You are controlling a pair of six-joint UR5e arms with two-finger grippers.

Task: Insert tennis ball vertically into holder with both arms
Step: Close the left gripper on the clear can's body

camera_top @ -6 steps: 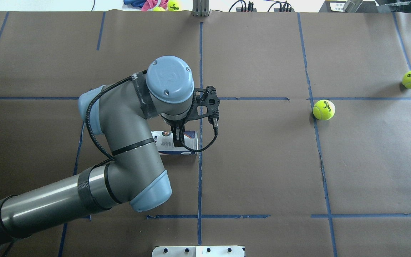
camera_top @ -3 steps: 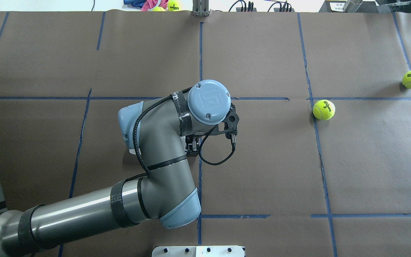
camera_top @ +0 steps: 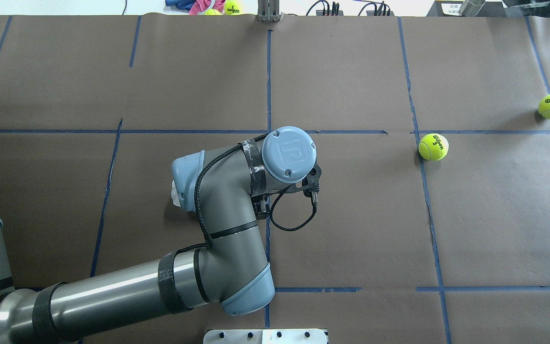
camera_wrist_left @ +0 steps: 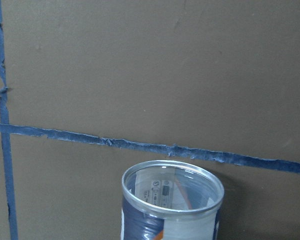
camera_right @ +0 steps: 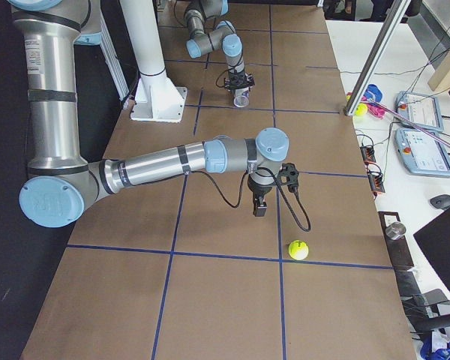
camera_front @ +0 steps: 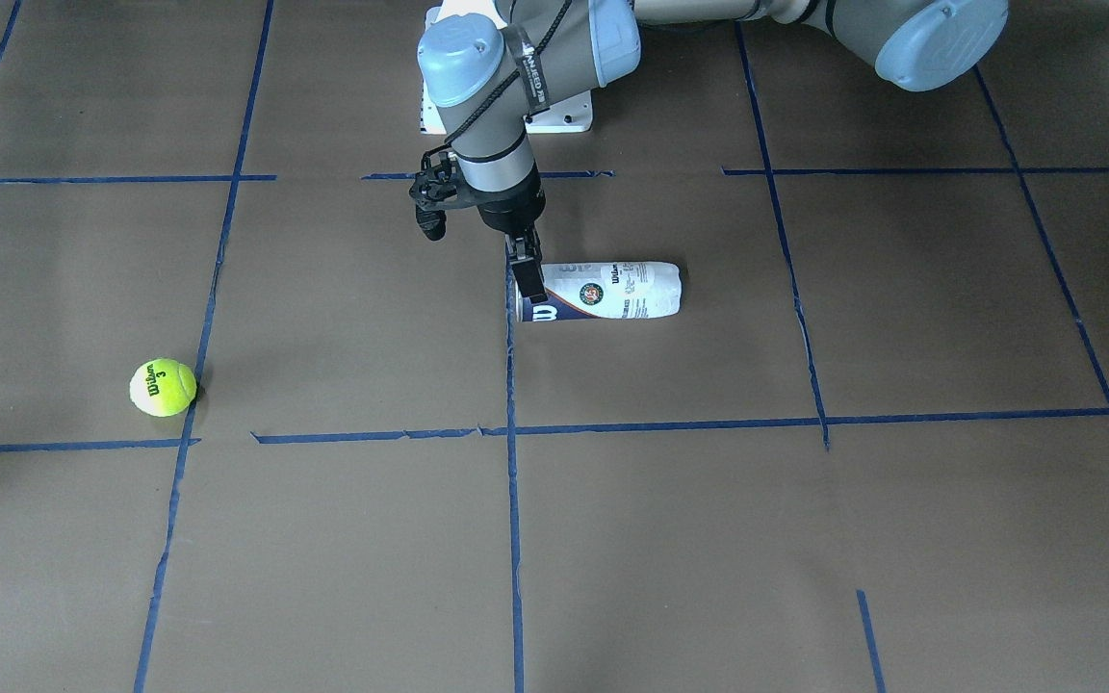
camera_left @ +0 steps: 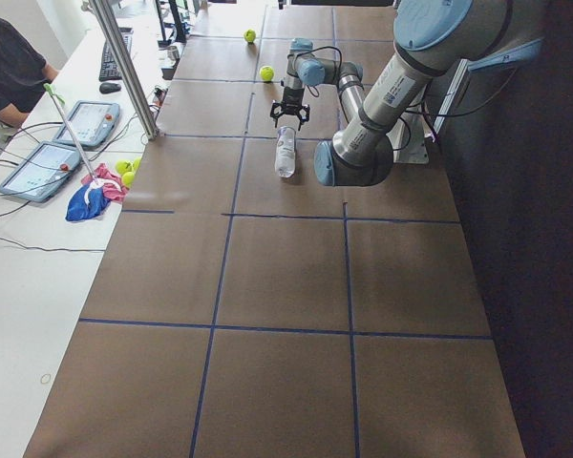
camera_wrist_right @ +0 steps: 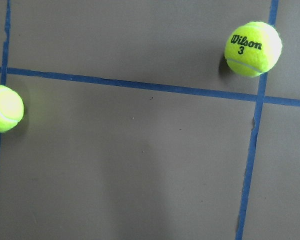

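The holder [camera_front: 622, 291] lies sideways on the worktop [camera_front: 805, 539]; the left end effector [camera_front: 532, 287] is at its mouth, probably to stand it upright. It is still open.

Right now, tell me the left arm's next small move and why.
Probably ease the left gripper down and close its fingers on the holder's open rim, ready to tip it upright. The holder lies on its side, mouth towards the gripper, which stands at that end; it does not grip yet. The tennis ball rests far off, untouched.
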